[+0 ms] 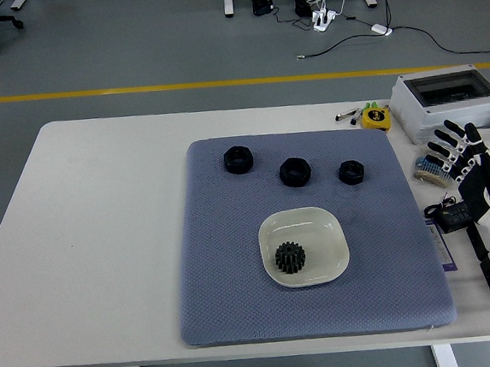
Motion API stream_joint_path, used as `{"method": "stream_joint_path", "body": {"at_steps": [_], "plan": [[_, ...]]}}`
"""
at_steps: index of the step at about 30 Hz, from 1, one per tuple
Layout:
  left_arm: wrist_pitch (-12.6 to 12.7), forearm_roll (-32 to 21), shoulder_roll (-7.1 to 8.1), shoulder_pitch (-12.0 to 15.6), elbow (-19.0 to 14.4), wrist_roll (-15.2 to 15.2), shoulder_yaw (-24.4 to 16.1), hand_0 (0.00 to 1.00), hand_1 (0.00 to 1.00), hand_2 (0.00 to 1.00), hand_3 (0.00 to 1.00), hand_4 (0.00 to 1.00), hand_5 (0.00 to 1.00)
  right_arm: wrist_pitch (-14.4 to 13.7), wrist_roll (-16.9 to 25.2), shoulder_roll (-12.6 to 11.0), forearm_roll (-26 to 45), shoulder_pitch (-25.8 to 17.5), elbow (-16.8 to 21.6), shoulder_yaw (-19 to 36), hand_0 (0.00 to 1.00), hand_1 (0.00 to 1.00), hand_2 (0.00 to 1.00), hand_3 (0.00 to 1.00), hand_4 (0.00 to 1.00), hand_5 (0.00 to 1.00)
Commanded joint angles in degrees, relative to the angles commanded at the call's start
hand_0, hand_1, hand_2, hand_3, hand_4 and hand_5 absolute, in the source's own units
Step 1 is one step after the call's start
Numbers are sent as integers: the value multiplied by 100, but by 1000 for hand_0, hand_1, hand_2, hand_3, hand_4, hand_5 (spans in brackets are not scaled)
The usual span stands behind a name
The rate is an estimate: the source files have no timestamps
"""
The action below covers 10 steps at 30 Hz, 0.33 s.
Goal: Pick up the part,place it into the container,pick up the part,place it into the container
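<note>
Right hand (459, 154) empty, fingers spread, beside mat (235, 270); arm partly cut off.

Gear (290, 257) in dish (318, 229) on mat (227, 271), three nuts (295, 171) in a row behind

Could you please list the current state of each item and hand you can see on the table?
Gear: lying in the dish.
Dish: upright on the mat, holding only the gear.
Three black nuts: loose on the mat, outside the dish.
Right hand: open, empty, off the mat's right edge.
Grey box: lid closed.
</note>
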Motion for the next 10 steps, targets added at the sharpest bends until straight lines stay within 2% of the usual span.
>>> {"method": "stream_joint_path", "body": {"at_steps": [10], "plan": [[15,-88,-4,-29,5,-25,43,705,645,715,618,716,682,-75,63,4,-45,3,1,65,795,788,836,875,998,852]]}}
